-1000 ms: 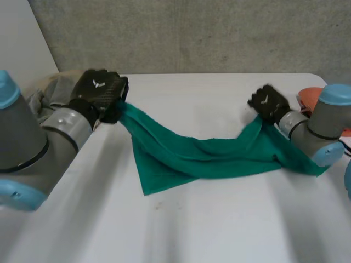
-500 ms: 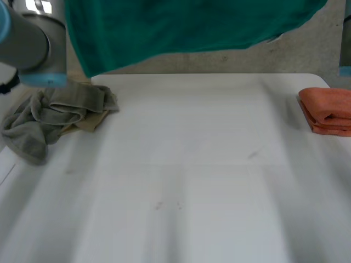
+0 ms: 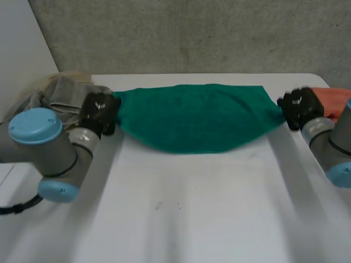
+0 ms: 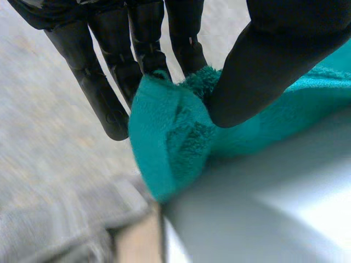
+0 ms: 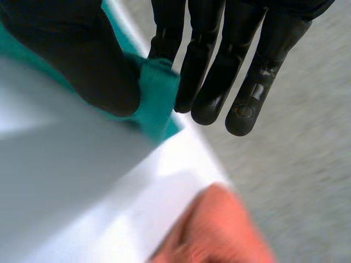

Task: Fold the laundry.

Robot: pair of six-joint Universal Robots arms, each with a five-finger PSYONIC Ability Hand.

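I see green towel (image 3: 197, 118) stretched wide between my hands over white table (image 3: 192, 208). Left hand (image 3: 98, 109) pinches one end, thumb against fingers (image 4: 101, 93). Right hand (image 3: 299, 107) pinches other end same way. Grey cloth (image 3: 57, 93) beside left fingers, orange cloth (image 3: 335, 101) beside right fingers.

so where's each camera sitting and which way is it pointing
Head view: between and behind the arms, looking down at the white table; both arms show, left robot hand and right robot hand holding the green towel between them.
Left wrist view: on that wrist, looking along the palm; left robot hand pinches one towel end, grey cloth beyond.
Right wrist view: same on the right; right robot hand pinches the other end, orange cloth nearby.
Shared: the towel, in all three.
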